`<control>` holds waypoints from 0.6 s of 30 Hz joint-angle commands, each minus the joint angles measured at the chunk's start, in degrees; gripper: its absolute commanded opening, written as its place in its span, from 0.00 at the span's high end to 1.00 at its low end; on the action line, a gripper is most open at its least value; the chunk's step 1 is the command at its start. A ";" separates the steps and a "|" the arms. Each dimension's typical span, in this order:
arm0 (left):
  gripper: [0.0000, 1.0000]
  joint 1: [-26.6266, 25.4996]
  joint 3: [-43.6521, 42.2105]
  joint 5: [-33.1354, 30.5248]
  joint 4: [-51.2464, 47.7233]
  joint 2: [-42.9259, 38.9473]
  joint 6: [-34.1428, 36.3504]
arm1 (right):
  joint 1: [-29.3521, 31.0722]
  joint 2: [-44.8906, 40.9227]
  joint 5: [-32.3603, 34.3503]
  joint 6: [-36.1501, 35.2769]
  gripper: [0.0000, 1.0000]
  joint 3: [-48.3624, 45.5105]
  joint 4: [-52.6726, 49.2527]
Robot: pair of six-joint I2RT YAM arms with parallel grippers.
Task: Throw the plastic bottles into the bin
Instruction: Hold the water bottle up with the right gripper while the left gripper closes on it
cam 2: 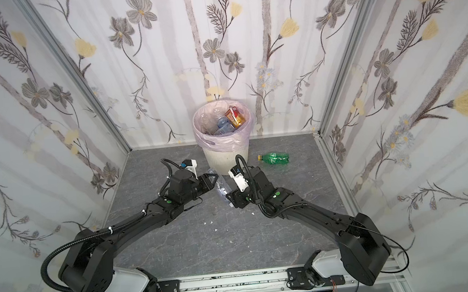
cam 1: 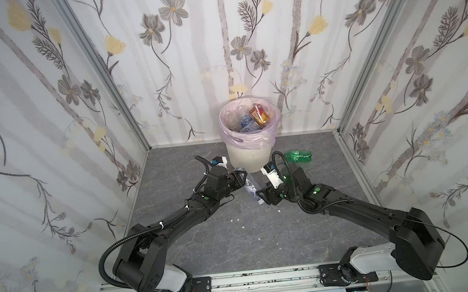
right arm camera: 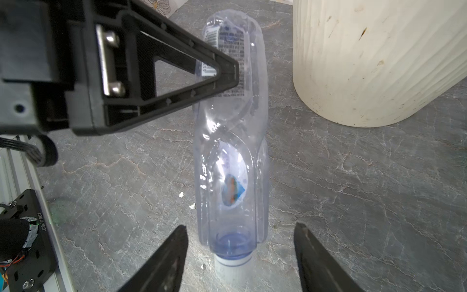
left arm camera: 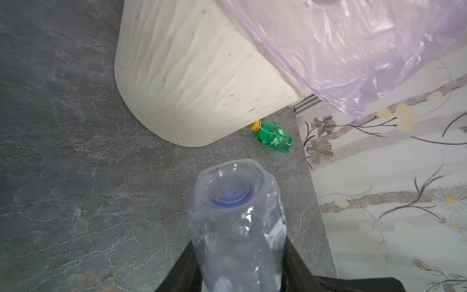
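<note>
The grey marbled bench [cam 1: 236, 240] carries the bin [cam 1: 245, 157] at the middle of its far edge, lined with a pink bag [cam 1: 255, 138] and already holding several bottles, one of them orange [cam 1: 259, 114]. In front of the bin, both arms meet over a crumpled clear bottle [cam 1: 249, 184]. The left end effector [left arm camera: 237, 255] is clamped across its labelled upper body. The right end effector [right arm camera: 241, 226] stands open, its fingers [right arm camera: 174, 252] clear of the neck on either side of the white cap [right arm camera: 233, 268]. This looks like a handover to the left arm. To do it well, the right arm should back straight off along the bottle before the left one lifts. The thin plastic may buckle or slip, so the left arm should carry it high over the bag's rim and let go above the opening. A green bottle [cam 1: 298, 155] lies just right of the bin, towards the far right corner.
</note>
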 commanded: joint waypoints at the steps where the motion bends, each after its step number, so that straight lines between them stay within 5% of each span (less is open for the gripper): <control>1: 0.57 0.48 -0.42 0.48 0.64 -0.40 -0.68 | 0.05 0.60 -0.40 -0.27 0.30 -0.11 2.65; 6: 0.59 1.63 -0.90 1.03 0.27 -2.40 -0.76 | -0.11 -0.79 0.24 -0.36 0.21 -0.13 2.67; 10: 0.59 2.53 -0.09 0.61 -1.45 -4.89 -1.85 | -0.30 -2.61 1.02 -0.29 0.00 0.69 2.56; 18: 0.59 4.83 5.01 -0.78 -4.01 -9.98 -6.56 | -3.57 -9.73 2.18 1.64 0.00 1.64 2.88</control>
